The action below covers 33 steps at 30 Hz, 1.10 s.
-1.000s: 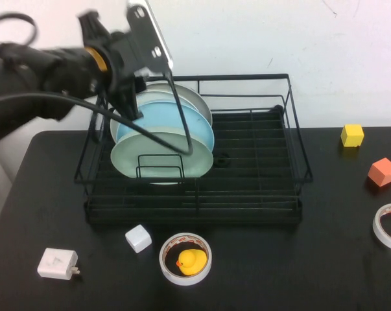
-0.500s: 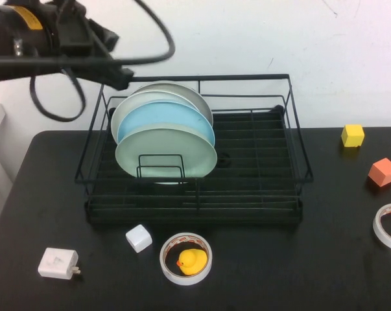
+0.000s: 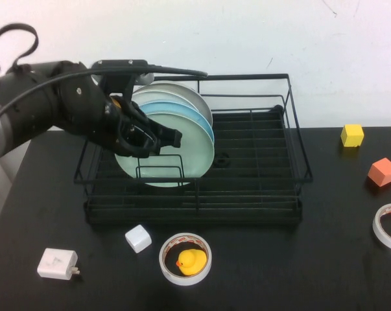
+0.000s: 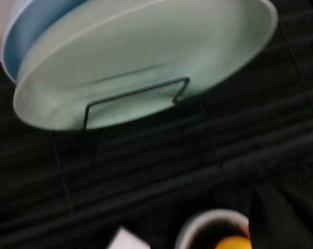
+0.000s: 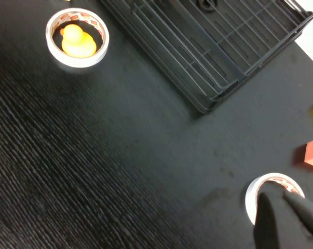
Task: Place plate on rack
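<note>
The pale mint-green plate stands on edge in the left half of the black wire rack, in front of a light blue plate and grey-white plates. A wire loop of the rack crosses its lower face. My left gripper hangs just in front of the plate's left part, over the rack's left side. The left wrist view shows the plate from close by, the rack's slats and the left gripper empty. My right gripper is shut and empty, above a tape roll.
In front of the rack lie a tape roll with a yellow duck, a white cube and a white charger. At the right are a yellow cube, an orange cube and another tape roll.
My left arm has swung from up behind the rack's left corner down to in front of the plates. The mint-green plate stays standing in the rack.
</note>
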{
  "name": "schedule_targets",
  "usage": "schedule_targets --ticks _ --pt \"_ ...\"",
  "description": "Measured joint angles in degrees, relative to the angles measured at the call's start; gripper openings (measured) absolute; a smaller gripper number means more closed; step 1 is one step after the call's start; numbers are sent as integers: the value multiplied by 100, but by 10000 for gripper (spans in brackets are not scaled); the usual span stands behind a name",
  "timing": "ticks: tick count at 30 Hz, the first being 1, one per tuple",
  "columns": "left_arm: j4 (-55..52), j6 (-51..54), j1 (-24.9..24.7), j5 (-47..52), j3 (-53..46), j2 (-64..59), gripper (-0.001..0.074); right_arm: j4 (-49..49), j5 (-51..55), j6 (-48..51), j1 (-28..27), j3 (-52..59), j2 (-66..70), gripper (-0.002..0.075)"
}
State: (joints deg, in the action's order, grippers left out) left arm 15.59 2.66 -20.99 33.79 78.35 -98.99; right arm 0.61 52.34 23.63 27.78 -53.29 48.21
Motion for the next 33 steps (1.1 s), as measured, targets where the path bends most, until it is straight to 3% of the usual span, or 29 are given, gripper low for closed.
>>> schedule_targets --ticks 7,16,22,33 --pt "60 -111 0 -600 0 102 0 137 42 0 0 9 -60 1" --pt "75 341 77 -60 -151 1601 0 519 -768 -11 0 1238 -1109 1" --pt "193 592 77 97 -1402 3301 0 -140 -1395 -19 0 2391 -1807 1" --pt "217 464 77 -431 -3978 6567 0 -1184 -1908 -33 0 3367 -2193 0"
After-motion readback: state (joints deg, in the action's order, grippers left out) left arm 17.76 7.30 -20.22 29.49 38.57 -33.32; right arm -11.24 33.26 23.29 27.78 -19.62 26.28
